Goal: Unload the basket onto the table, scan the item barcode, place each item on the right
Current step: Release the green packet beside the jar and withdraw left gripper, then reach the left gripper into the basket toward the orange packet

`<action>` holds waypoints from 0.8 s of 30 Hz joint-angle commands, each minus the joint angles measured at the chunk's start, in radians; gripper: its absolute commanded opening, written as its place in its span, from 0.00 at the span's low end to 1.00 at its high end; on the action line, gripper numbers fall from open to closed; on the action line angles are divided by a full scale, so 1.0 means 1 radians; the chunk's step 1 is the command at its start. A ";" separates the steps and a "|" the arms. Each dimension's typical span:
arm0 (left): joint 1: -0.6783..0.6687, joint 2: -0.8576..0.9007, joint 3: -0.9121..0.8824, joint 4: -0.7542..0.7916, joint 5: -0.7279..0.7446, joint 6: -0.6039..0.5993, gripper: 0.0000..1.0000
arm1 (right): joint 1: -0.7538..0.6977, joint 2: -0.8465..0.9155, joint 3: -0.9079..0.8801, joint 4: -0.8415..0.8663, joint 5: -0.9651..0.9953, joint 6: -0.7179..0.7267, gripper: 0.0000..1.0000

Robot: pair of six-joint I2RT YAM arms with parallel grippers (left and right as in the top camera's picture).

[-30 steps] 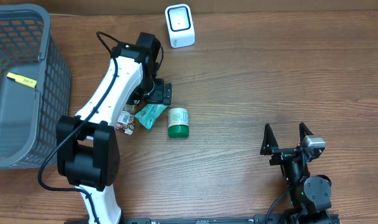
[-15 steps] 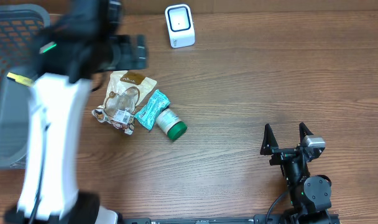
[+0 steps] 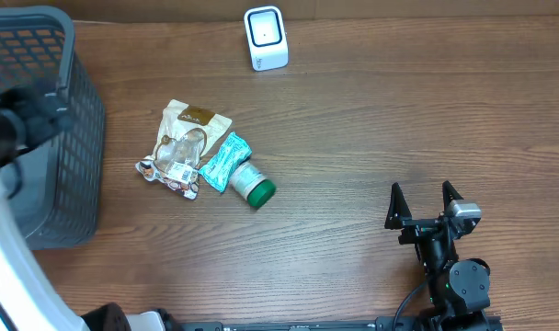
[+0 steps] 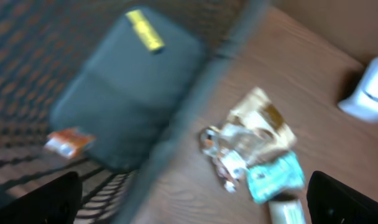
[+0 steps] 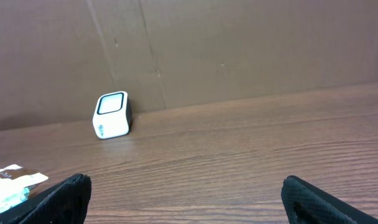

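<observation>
A small pile lies left of centre on the wooden table: a brown pouch (image 3: 183,138), a teal packet (image 3: 224,162) and a white bottle with a green cap (image 3: 253,185). The white barcode scanner (image 3: 265,37) stands at the far edge. My left gripper (image 3: 27,115) is blurred with motion, high over the grey basket's rim, open and holding nothing. In the left wrist view the left gripper (image 4: 195,205) looks down on the pouch (image 4: 263,121) and teal packet (image 4: 276,177). My right gripper (image 3: 425,204) rests open and empty at the near right.
The grey mesh basket (image 3: 77,119) fills the left side; a yellow item (image 4: 145,30) and an orange packet (image 4: 68,142) lie inside it. The scanner (image 5: 112,115) shows against a brown cardboard wall (image 5: 239,50) behind the table.
The left arm has swung from the pile up and left over the basket, uncovering the pouch. The bottle has turned and shifted slightly. The right arm has stayed still.
</observation>
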 commanded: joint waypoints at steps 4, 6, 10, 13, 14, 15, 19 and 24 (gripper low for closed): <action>0.282 0.040 -0.033 0.018 0.121 -0.019 1.00 | 0.000 -0.001 -0.010 0.005 0.014 0.004 1.00; 0.337 0.063 -0.053 0.042 0.175 0.006 1.00 | 0.000 0.000 -0.010 0.005 0.014 0.005 1.00; 0.380 0.121 -0.105 0.094 0.189 0.014 1.00 | 0.000 0.000 -0.010 0.005 0.014 0.004 1.00; 0.380 0.169 -0.156 0.125 0.185 0.019 1.00 | 0.000 0.000 -0.010 0.006 0.014 0.005 1.00; 0.380 0.180 -0.174 0.134 0.185 0.022 1.00 | 0.000 -0.001 -0.010 0.005 0.014 0.005 1.00; 0.380 0.192 -0.197 0.145 0.184 0.022 1.00 | 0.000 -0.001 -0.010 0.005 0.014 0.005 1.00; 0.381 0.216 -0.290 0.190 0.128 0.010 1.00 | 0.000 -0.001 -0.010 0.006 0.014 0.005 1.00; 0.381 0.216 -0.421 0.261 0.024 -0.033 1.00 | 0.000 -0.001 -0.010 0.006 0.014 0.004 1.00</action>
